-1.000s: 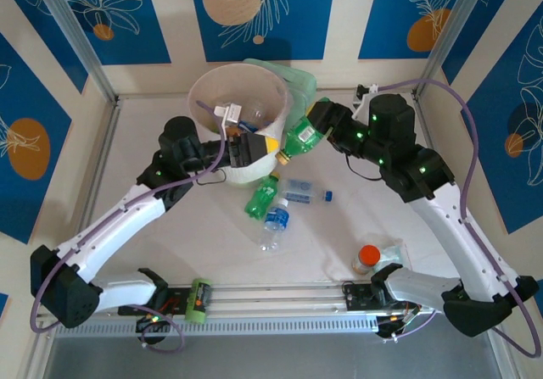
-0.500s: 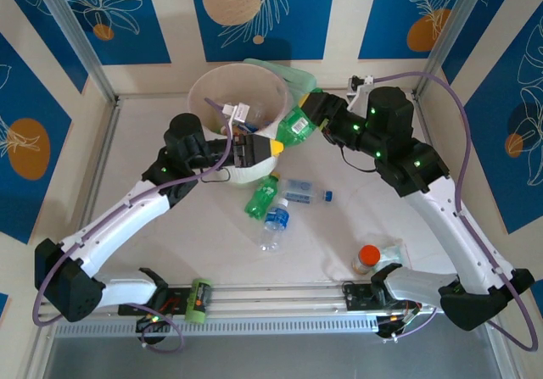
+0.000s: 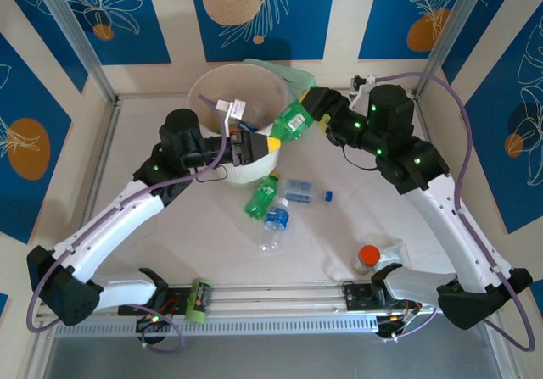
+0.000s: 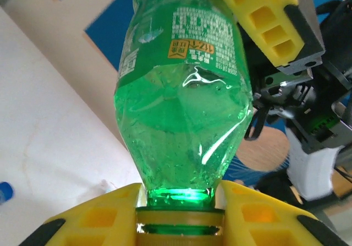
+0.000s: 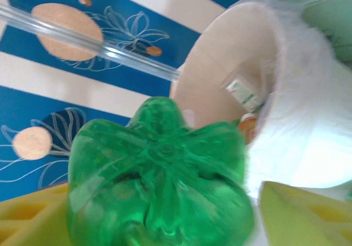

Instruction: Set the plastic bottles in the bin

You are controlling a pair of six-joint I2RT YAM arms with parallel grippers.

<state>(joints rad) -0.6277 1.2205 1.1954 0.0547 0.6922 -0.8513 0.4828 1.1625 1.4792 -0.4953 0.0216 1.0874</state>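
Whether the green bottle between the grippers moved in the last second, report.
Yes: the green bottle shifted slightly, over the right rim of the white bin.

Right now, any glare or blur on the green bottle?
Left wrist view: the green bottle is sharp, with white glare streaks on its shoulder. Right wrist view: its base looks soft, the bin rim washed out white. Top external view: evenly lit, sharp.

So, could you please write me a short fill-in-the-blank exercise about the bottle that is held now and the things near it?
1. The left fingers are shut on the neck of a ____ bottle.
2. In the top view, that bottle is above the rim of the white ____.
3. The clear container has an ____ cap.

Missing words: green; bin; orange.
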